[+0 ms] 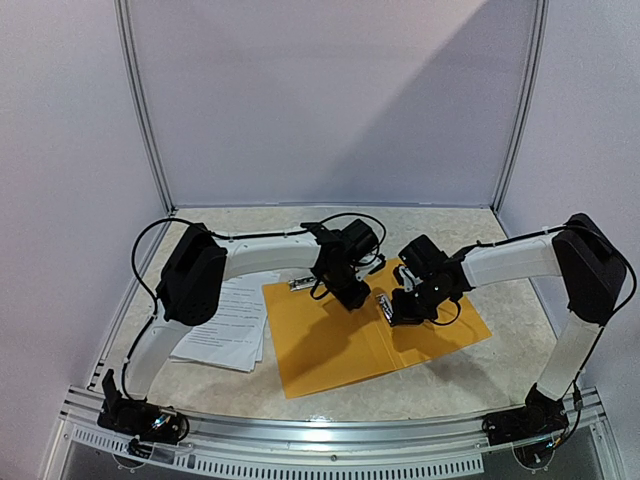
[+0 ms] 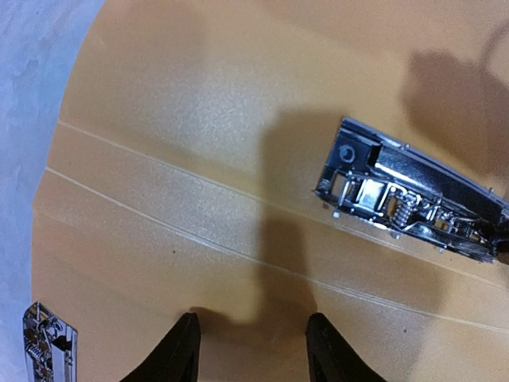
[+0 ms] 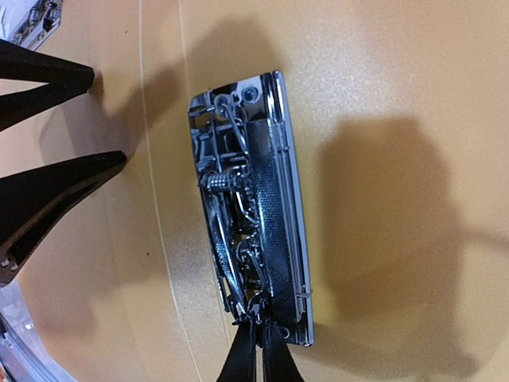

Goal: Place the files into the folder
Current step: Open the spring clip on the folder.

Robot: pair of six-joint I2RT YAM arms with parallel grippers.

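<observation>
left fingers [image 2: 181, 354] held apart over folder [image 1: 330, 345] | right fingers [image 3: 240, 362] pressed together at metal clip [image 3: 254, 199] end | risk — clip may be slipped off, folder dragged — files [image 1: 225, 330] left unfiled

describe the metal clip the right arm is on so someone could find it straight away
Start at the open orange-yellow folder in the middle of the table. Beside its centre creases lies a long chrome spring clip, with the right gripper shut at one end. The other clip sits at the folder's far left corner, away from that gripper.
</observation>
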